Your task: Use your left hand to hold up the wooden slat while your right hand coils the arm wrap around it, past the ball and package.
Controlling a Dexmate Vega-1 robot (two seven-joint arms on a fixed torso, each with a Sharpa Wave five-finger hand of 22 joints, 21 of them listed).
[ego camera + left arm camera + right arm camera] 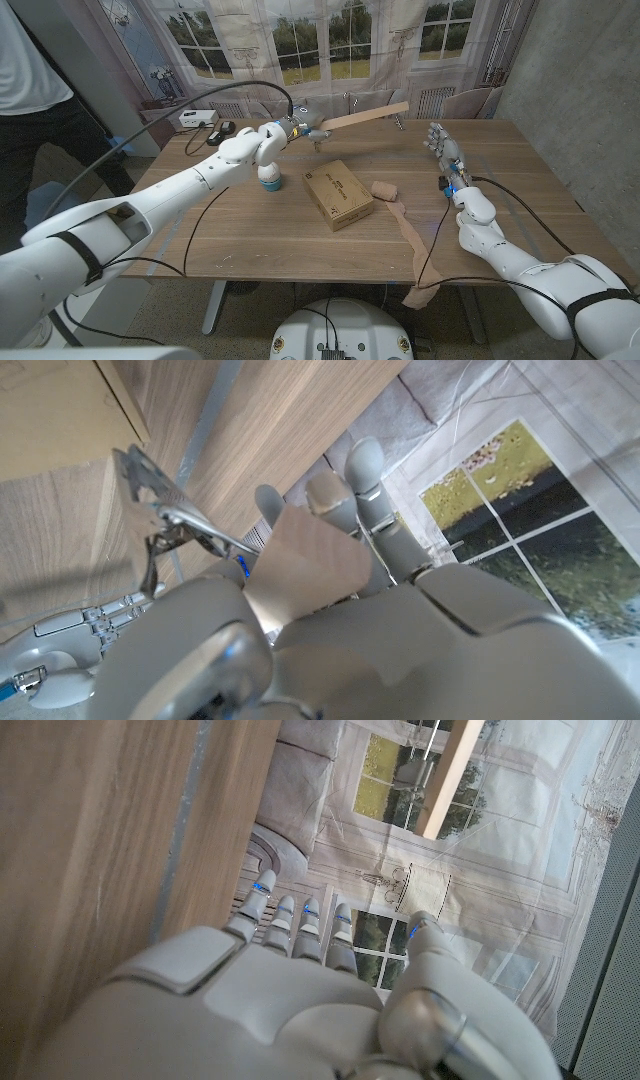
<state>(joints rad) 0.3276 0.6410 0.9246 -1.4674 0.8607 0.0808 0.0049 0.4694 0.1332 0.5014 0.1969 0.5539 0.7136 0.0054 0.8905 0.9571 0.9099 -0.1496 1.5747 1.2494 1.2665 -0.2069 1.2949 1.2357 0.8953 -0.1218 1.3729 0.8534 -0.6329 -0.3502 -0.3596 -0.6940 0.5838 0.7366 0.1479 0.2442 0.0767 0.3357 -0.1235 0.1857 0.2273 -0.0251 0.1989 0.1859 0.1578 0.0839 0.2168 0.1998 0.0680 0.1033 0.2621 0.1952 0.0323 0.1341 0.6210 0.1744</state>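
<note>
Wooden slat [362,117] is held above the tabletop's [250,240] far side by the left hand [292,128], while the right hand [445,152] (fingers spread, holding nothing) stands beside the arm wrap [398,215] trailing off the near edge.

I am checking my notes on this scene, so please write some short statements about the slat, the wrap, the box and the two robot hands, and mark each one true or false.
1. The left robot hand holds the wooden slat up above the table. True.
2. The arm wrap is already coiled around the slat. False: it lies on the table, its strip trailing to the near edge.
3. The right robot hand holds the wrap. False: it holds nothing, fingers apart.
4. The package lies between the ball and the wrap. True.
5. The ball sits on top of the package. False: it is on the table beside it.
</note>
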